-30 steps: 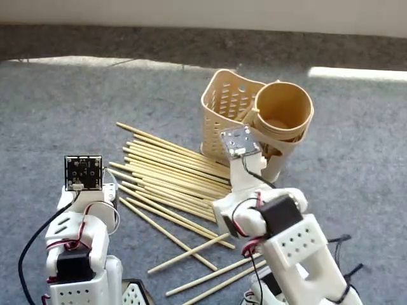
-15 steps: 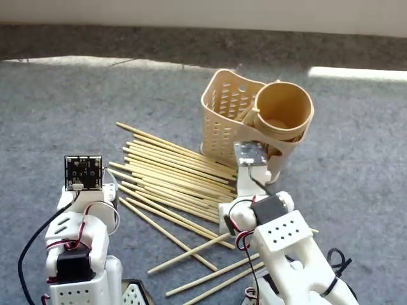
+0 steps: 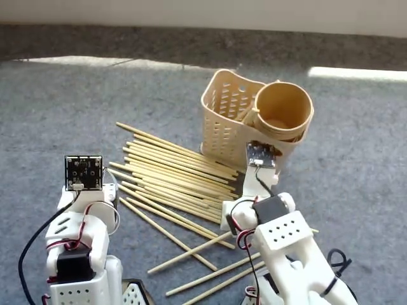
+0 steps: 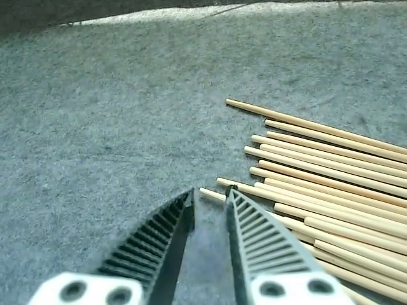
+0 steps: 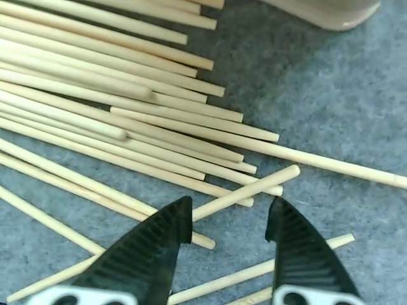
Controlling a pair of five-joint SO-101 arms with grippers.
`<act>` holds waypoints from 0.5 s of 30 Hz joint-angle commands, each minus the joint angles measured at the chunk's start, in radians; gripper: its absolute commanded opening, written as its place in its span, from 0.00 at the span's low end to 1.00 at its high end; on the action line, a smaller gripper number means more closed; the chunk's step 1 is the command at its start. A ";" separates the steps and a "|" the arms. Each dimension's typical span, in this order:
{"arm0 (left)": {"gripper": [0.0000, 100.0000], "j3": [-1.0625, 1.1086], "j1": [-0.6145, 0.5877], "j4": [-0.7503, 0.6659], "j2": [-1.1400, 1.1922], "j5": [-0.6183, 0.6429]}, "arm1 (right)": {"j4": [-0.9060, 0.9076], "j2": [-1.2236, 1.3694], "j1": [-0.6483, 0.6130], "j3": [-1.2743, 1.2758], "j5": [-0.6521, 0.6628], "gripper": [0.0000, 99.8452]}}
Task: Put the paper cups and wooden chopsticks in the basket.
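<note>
- Mostly the wooden chopsticks (image 3: 175,171) lie flat on the grey carpet (image 3: 76,101) beside the basket (image 3: 222,117), long axes running upper left to lower right in the high view; a few loose ones cross them.
- Nested paper cups (image 3: 283,111) lean at the basket, mouth upward.
- Left gripper (image 4: 210,194): jaws slightly apart, empty, at the chopstick ends.
- Right gripper (image 5: 230,206): jaws spread, straddling one loose chopstick.

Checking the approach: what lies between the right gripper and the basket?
Right wrist view: loose wooden chopsticks on grey carpet lie between the open right gripper and the basket.
</note>
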 commanded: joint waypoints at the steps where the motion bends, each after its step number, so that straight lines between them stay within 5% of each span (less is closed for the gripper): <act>1: 0.10 -0.004 -0.008 -0.015 -0.004 0.003 | -0.018 0.005 0.012 -0.004 -0.015 0.20; 15: 0.10 0.015 -0.007 -0.023 -0.004 0.002 | -0.025 0.277 0.008 -0.064 -0.086 0.20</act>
